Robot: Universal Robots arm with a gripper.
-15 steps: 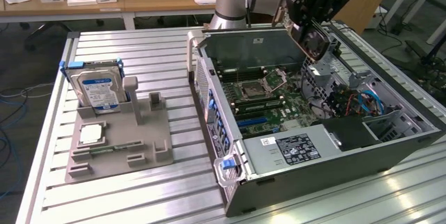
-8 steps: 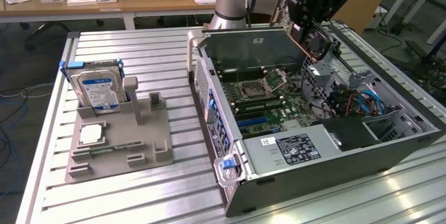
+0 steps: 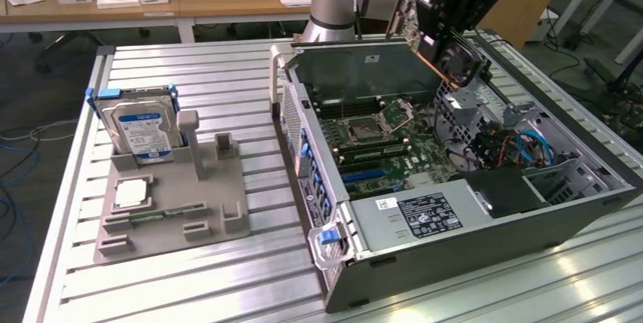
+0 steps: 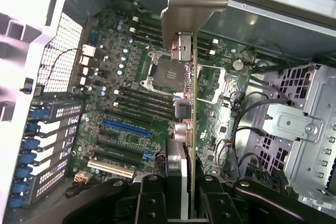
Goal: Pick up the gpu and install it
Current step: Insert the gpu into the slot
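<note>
Leftmost in the exterior view: a grey holder (image 3: 216, 210) sits on the slatted metal table (image 3: 201, 82), well apart from the computer. A hard drive (image 3: 141, 127) stands upright in the holder's far slot, blue-white label facing out. A small square processor chip (image 3: 131, 193) lies flat just in front of it.

Centre: the computer case (image 3: 483, 240) lies on its side, open. The motherboard (image 3: 387, 146) is exposed, with the labelled power supply (image 3: 422, 217) at the near end.

Toward the exterior view's right: the graphics card (image 3: 460, 63) hangs in the air over the far part of the case, tilted, fan face showing. It is clear of the motherboard and not in any slot.

Wrist view: the gripper (image 4: 185, 205) has its jaws narrow, clamped on the card's edge, a black finger on either side. The card is seen edge-on, a thin green board, with its silver bracket (image 4: 186, 3) at the end away from the fingers. Beneath it lie the processor socket (image 4: 168, 73) and a blue slot (image 4: 125, 127). A metal drive cage (image 4: 302, 129) stands beside the board.
</note>
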